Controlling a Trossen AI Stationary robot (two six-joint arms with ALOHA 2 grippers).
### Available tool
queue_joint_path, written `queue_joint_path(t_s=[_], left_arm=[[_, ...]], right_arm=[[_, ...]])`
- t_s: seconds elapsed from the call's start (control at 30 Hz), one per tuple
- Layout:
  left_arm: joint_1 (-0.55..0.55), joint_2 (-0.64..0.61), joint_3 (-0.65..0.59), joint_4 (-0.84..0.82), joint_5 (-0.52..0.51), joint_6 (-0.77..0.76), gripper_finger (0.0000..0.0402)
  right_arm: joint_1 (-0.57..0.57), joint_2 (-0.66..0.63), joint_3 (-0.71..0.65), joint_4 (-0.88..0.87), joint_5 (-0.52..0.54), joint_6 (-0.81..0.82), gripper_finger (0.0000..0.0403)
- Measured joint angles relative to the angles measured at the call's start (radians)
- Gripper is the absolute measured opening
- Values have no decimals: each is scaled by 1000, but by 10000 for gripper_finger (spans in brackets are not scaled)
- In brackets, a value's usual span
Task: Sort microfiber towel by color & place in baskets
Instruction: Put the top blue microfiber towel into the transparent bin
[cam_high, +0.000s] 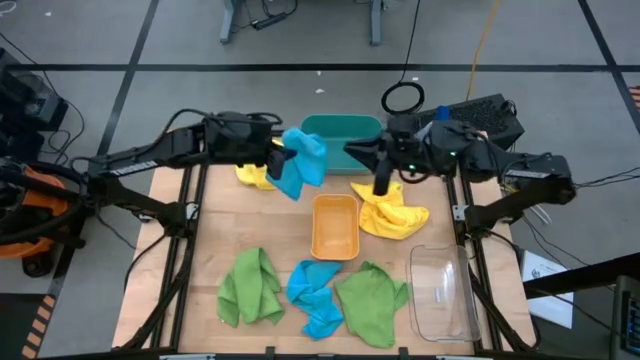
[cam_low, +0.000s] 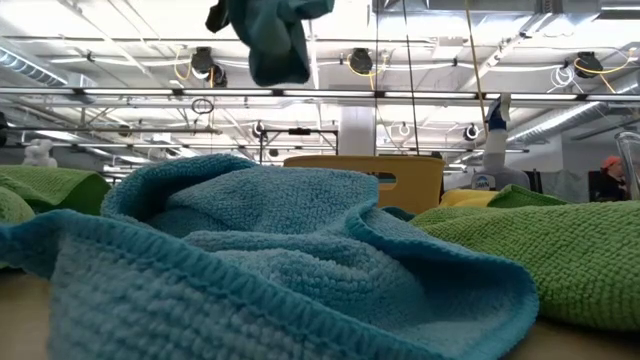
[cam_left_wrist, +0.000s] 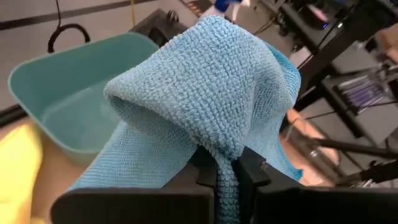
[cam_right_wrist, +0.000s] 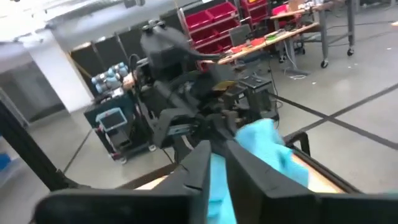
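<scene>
Six towels are in your view from above, and one blue towel (cam_high: 302, 162) hangs from the left gripper (cam_high: 278, 157), lifted off the table at the far side, just left of the teal basket (cam_high: 343, 131). In the left wrist view you see the two fingers (cam_left_wrist: 214, 180) pressed together on a fold of that cloth. Behind it, a yellow towel (cam_high: 253, 176) lies on the table at the far left. Your right gripper (cam_high: 381, 185) is held nearly sideways, high above the second yellow towel (cam_high: 393, 213), just right of the orange basket (cam_high: 334, 226); its fingers look close together, but they are well clear of the cloth. The orange basket sits mid-table, in front of the teal one. Along the near edge lie a green towel (cam_high: 249, 286) at the left, a second blue towel (cam_high: 314, 294) in the middle and another green towel (cam_high: 372, 302) beside it, next to the clear basket (cam_high: 445, 292) at the near right.
</scene>
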Motion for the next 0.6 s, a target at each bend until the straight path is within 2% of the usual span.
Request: queue_joint_path(t_s=[0.1, 0.33, 0.47, 0.6], left_arm=[[8, 0, 24, 0, 11, -11, 17], [10, -4, 58, 0, 15, -26, 18], [1, -4, 73, -3, 16, -27, 18], [-12, -31, 81, -1, 36, -78, 18]], right_arm=[[13, 102, 155, -95, 19, -47, 91], [70, 293, 471, -366, 135, -54, 194], [114, 367, 577, -477, 208, -48, 245], [151, 423, 628, -525, 333, -48, 280]])
